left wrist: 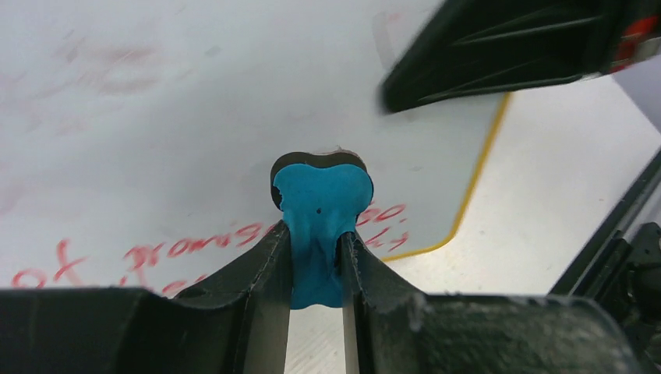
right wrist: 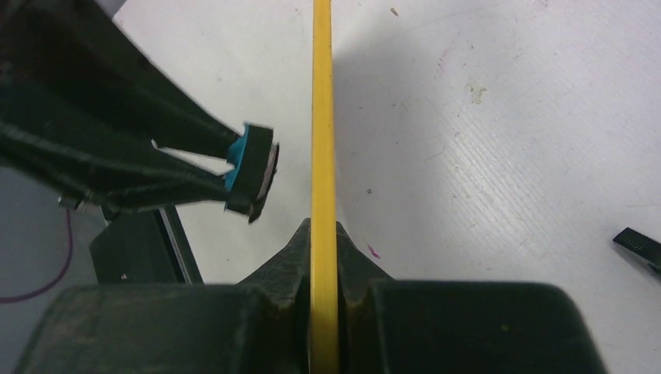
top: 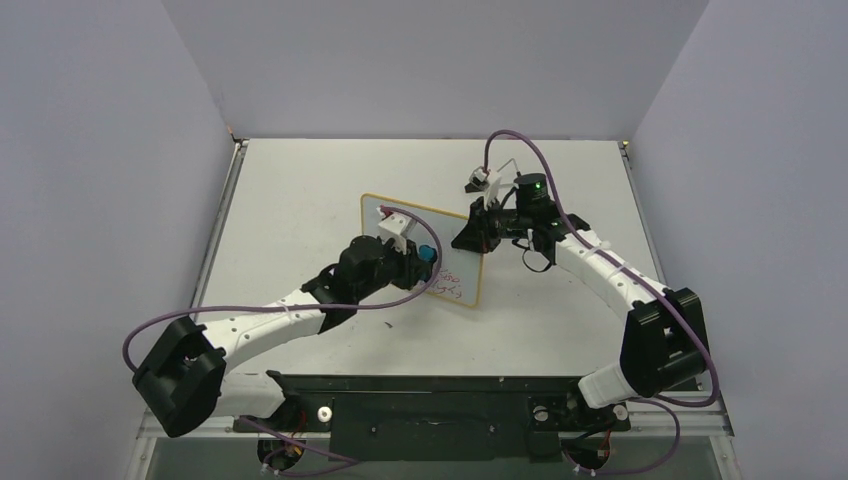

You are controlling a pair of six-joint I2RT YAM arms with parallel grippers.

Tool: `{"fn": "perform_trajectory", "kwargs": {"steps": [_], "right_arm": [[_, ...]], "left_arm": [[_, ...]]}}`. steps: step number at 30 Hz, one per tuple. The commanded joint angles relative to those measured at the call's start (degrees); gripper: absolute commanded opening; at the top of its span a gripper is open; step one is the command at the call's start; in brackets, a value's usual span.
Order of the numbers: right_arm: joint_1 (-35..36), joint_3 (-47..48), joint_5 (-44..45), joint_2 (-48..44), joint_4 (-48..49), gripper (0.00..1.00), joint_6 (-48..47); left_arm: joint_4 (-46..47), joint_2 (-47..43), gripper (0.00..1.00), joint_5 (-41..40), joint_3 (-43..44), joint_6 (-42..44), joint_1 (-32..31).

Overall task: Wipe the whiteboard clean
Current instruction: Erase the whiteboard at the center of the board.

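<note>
The whiteboard [top: 447, 232] is found near the middle of the table [top: 300, 180]. Its yellow-toned frame edge is pinched between the jaws of the right gripper [right wrist: 322, 234], evidently to steady it against wiping pressure. The eraser [left wrist: 321, 191] is nipped by its blue back in the left gripper [left wrist: 318, 238], so the felt face is turned to the board. Red writing [left wrist: 234, 245] is noted uncleared along the lower part. Contact of felt and board cannot be confirmed
</note>
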Motion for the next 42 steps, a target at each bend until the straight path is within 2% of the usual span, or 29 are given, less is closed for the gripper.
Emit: {"fn": "perform_trajectory", "kwargs": {"steps": [1,6,11,18,23,25,30,38,42], "right_arm": [[-1.7,4.3,-3.5,-4.0,-4.7,0.0,-12.3],[-3.8,4.4,-5.4,-4.2,-7.1,0.0,-15.9],[-3.8,4.4,-5.4,-3.6,-7.0,0.0,-15.2],[-4.6,3.0,-6.9,-2.7,-2.6,0.0,-5.2],[-4.6,1.0,-6.0,-3.4,-0.6,0.0,-2.8],[-4.4,1.2,-5.9,-2.5,-1.1,0.0,-3.1],[-4.3,1.3,-5.8,-2.2,-1.2,0.0,-3.5],[-4.1,1.3,-6.3,-2.4,-1.2,0.0,-3.8],[-4.1,1.3,-6.6,-2.5,-1.2,0.0,-3.7]], "left_arm": [[-1.9,-6.2,0.0,-3.9,-6.1,-5.5,5.5],[-5.2,-12.0,0.0,-9.6,-11.4,-4.6,13.4],[0.5,-10.4,0.0,-16.4,-15.7,-5.2,16.6],[11.7,-5.9,0.0,-20.2,-17.7,-4.4,14.3],[24.8,-4.4,0.0,-21.1,-21.5,0.1,11.8],[26.5,-1.3,0.0,-20.2,-20.3,1.6,11.7],[26.1,7.1,0.0,-20.4,-15.0,2.3,11.5],[24.1,13.9,0.0,-17.3,-10.0,2.0,10.9],[24.9,16.0,0.0,-15.5,-10.2,1.9,7.9]]}}
